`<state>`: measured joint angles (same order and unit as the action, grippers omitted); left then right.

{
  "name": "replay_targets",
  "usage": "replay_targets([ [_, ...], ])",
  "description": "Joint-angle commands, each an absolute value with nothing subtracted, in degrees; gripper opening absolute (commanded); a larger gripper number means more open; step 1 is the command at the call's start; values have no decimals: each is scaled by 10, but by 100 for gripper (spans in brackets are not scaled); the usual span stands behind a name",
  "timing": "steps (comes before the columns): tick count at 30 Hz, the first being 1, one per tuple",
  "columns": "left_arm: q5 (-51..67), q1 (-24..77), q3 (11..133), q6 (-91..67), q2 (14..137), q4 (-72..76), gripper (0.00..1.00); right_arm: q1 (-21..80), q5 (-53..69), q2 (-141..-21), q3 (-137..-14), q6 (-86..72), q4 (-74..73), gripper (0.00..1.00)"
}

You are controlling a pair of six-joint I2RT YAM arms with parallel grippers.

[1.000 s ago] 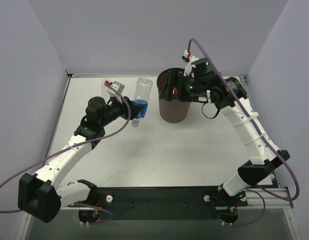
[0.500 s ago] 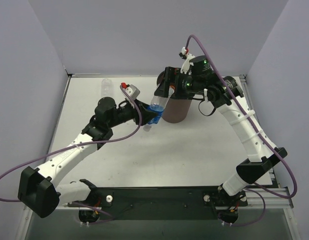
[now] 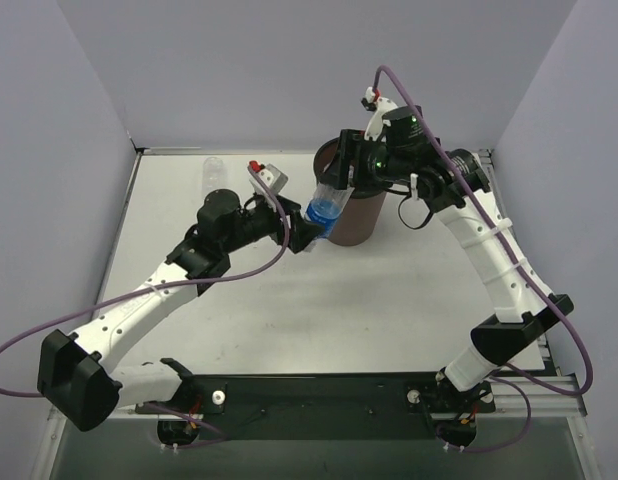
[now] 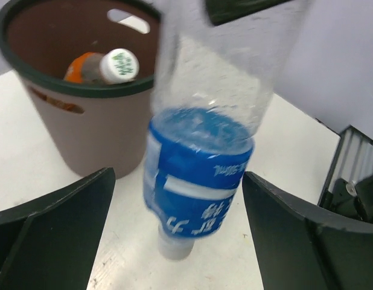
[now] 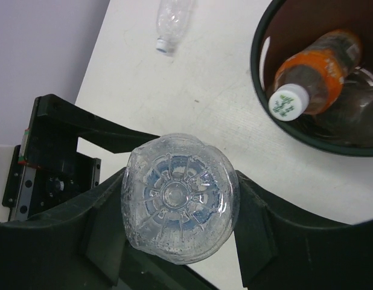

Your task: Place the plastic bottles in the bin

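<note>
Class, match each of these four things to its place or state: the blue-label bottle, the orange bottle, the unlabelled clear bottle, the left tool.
Things: 1 blue-label bottle; 2 orange bottle; 3 unlabelled clear bottle; 4 left tool.
States: A inside the bin; B lying on the table; C open; D gripped by the right tool.
Pairs: 1-D, 2-A, 3-B, 4-C.

Clear bottle [image 5: 177, 196] base-up in right end effector [image 5: 181, 208], orange bottle [image 5: 316, 72] inside bin [image 5: 262, 90], unlabelled bottle [image 5: 171, 21] on table [image 5: 192, 90]
</note>
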<state>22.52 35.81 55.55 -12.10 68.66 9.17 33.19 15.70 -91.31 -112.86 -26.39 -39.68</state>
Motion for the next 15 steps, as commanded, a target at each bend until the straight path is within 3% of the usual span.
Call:
replay_targets([
  [1, 89, 323, 646, -211, 726, 1, 97, 313, 85, -893, -1191, -194, -373, 33],
  [9, 35, 181, 650, -369, 765, -137, 96, 289, -28, -888, -1221, -78, -290, 33],
  [15, 21, 77, 644, -367, 836, -139, 96, 280, -60, -920, -1231, -10, -232, 33],
])
